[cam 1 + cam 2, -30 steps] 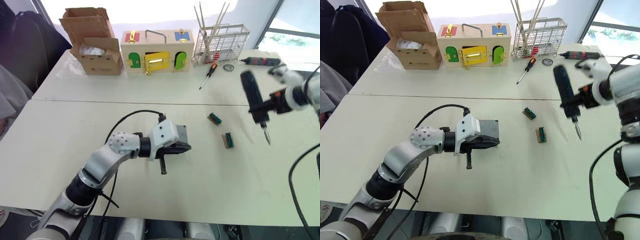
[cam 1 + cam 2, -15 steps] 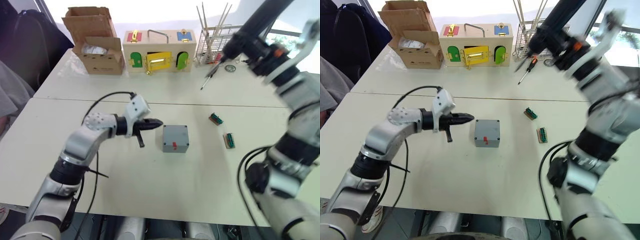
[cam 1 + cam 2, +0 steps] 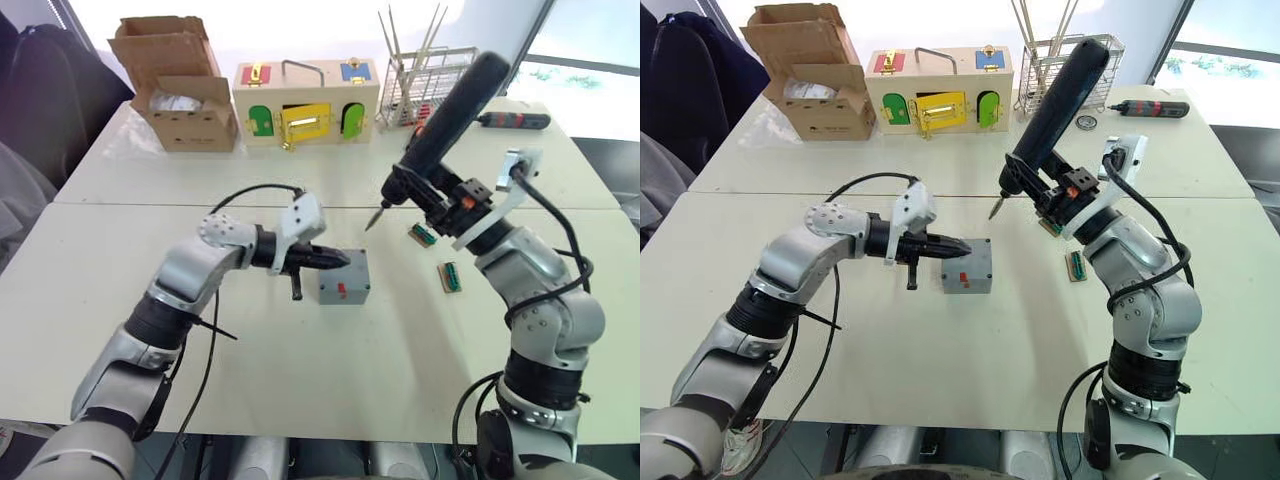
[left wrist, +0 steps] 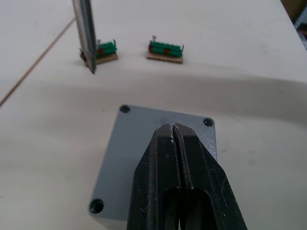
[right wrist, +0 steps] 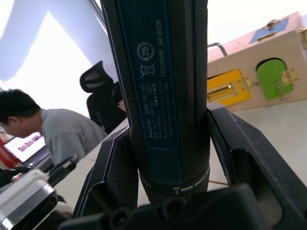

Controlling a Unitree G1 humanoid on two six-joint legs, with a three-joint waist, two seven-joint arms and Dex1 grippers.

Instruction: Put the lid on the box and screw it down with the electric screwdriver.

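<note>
The left gripper (image 4: 173, 132), its two black fingers pressed together, hovers sideways just above the lid (image 4: 144, 143), which sits on the box (image 3: 343, 288) near the middle of the bench (image 3: 330, 390). The right gripper (image 5: 172, 191) clamps the electric screwdriver (image 3: 440, 120), held tilted, its metal bit (image 3: 374, 216) hanging in the air just beyond the box's far side. Two small green connectors (image 3: 428, 235) lie nearby, and a wooden box (image 3: 305, 100) with coloured doors stands along the far edge.
</note>
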